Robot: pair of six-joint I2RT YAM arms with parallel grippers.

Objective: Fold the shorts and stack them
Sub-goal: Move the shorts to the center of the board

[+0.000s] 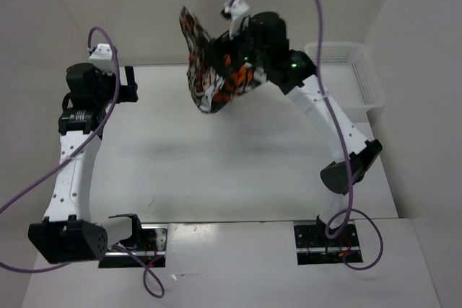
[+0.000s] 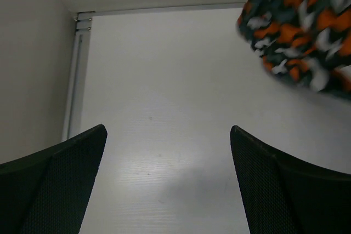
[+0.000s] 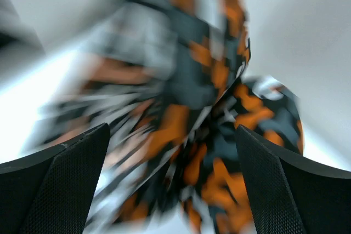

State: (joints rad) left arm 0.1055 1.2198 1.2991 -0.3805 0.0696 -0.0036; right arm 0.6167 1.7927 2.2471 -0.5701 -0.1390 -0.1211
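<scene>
Now: shorts aloft to the left of the basket, both grippers spread.

Shorts (image 1: 216, 81) hang bunched above the table (image 1: 216, 171), just left of the white mesh basket (image 1: 369, 81), against the right gripper (image 3: 171, 130). Its fingers stand wide apart with blurred cloth ahead of them; no pinch shows, and I cannot tell whether fabric is snagged on it. Left gripper (image 2: 167, 130), farther left of the basket, is likewise spread and holds nothing. Judgement: light, limp, non-fragile fabric that sags and bunches. Best taken at the waistband corners, one per gripper, so it hangs flat.
</scene>
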